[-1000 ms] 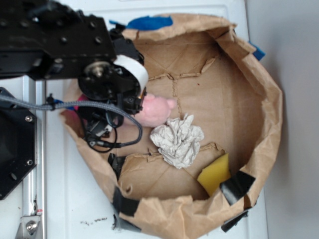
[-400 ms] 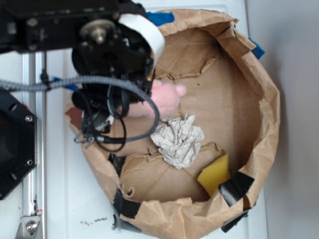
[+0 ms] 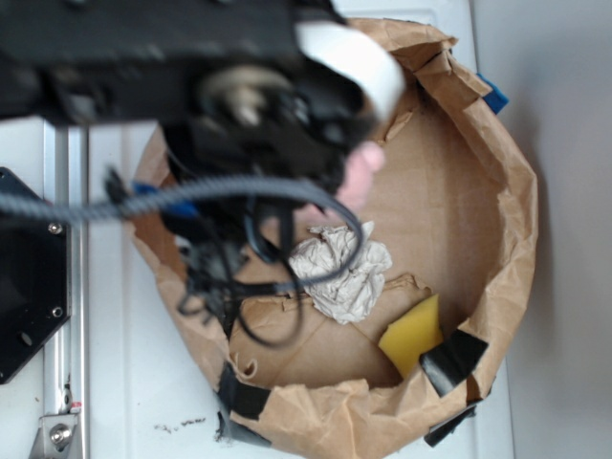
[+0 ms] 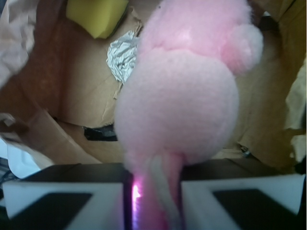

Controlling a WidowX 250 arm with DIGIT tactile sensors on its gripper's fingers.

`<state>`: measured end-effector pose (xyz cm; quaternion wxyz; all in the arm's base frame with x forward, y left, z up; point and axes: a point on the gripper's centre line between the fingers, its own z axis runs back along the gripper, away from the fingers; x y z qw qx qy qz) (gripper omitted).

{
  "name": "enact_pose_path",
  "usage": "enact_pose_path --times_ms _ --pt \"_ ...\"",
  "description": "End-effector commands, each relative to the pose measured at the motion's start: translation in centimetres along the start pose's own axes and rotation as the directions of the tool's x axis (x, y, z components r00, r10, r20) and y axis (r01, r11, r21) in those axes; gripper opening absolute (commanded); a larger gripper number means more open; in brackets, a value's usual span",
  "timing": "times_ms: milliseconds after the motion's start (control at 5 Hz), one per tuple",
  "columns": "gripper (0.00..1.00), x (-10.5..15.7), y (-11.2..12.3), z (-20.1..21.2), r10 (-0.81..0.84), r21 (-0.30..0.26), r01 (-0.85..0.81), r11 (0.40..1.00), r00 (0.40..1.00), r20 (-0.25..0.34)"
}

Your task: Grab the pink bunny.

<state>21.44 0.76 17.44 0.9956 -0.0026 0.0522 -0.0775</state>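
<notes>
The pink bunny (image 4: 184,96) fills the wrist view, hanging off the floor of the paper bag. Its ears and white cord are pinched between the two fingers (image 4: 62,201) of my gripper (image 4: 154,201), which is shut on them. In the exterior view only a pink patch of the bunny (image 3: 361,172) shows past the blurred black arm (image 3: 191,86), which hides the gripper itself. The bunny hangs above the left-centre of the bag, just above the crumpled paper ball.
A crumpled whitish paper ball (image 3: 344,273) lies mid-bag and a yellow sponge wedge (image 3: 413,333) sits near the front right. The brown paper bag wall (image 3: 512,220), rolled down and taped in black, rings everything. A metal rail (image 3: 65,287) runs along the left.
The arm has risen toward the camera and shifted right, growing larger and blurred. The bunny went with it, up and to the right, off the bag floor. Paper ball and sponge stayed put.
</notes>
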Motion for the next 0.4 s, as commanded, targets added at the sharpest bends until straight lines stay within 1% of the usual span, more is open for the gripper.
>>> enact_pose_path --times_ms 0,200 --pt "0.0 0.02 -1.92 2.27 0.017 0.008 -0.017 1.0 0.997 0.069" --pt "0.0 -0.25 -2.03 2.19 0.01 0.035 -0.013 0.999 0.998 0.069"
